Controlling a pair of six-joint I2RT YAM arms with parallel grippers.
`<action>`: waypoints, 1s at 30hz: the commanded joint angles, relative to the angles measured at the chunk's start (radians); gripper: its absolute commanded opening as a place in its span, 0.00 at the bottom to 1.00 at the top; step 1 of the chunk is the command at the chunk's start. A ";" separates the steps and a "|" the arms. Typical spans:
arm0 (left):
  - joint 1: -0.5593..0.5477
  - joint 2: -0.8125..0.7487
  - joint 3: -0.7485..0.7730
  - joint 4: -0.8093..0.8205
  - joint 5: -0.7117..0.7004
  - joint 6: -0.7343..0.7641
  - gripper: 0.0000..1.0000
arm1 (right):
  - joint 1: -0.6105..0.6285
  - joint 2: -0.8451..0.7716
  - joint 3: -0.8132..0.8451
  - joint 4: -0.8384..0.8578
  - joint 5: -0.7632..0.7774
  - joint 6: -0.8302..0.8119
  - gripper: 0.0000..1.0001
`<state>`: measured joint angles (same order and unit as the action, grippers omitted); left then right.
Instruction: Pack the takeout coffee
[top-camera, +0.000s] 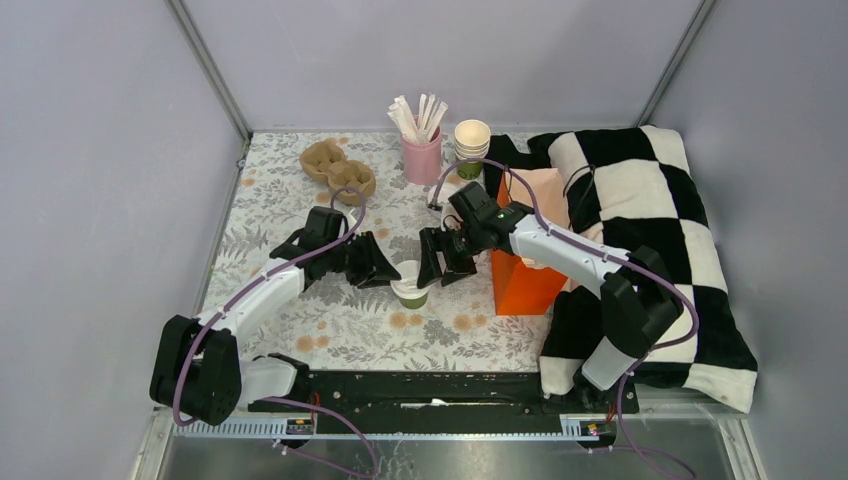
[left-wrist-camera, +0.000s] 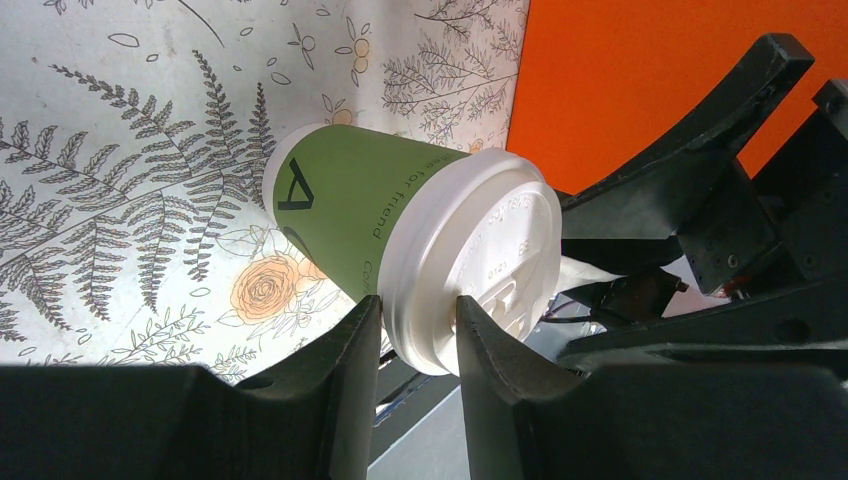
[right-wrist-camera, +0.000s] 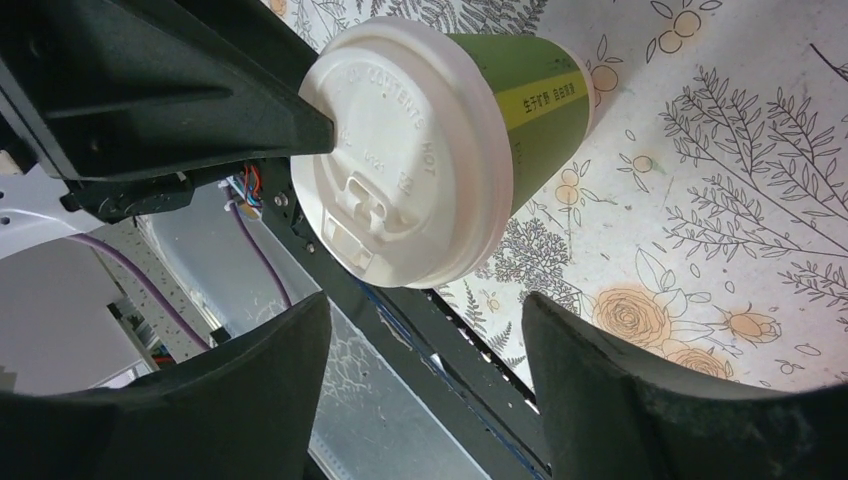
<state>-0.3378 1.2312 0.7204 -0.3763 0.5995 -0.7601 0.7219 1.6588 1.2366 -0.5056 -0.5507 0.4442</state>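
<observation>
Fig.: lidded takeout coffee upright at desk centre, just left of orange bag. Left tool narrow, nipping lid rim; right tool wide, empty. Step: prob. seating lid. Next: keep both tools at lid, cup on desk

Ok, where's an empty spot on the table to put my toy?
Bare cloth lies between the lidded cup and the table's near edge, and left of the cardboard carrier. Crowded around the cup, beside the orange bag.
</observation>
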 joint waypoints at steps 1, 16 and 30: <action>0.003 0.001 0.022 -0.033 -0.036 0.017 0.36 | 0.028 -0.032 -0.016 0.058 0.035 -0.015 0.70; 0.003 0.013 0.027 -0.026 -0.038 -0.008 0.36 | 0.136 -0.193 -0.226 0.323 0.335 0.050 0.54; 0.001 0.009 0.026 -0.017 -0.038 -0.028 0.36 | 0.177 -0.194 -0.240 0.356 0.374 0.018 0.53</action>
<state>-0.3374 1.2327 0.7250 -0.3866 0.5953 -0.7872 0.8837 1.4895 0.9989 -0.2131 -0.2173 0.4793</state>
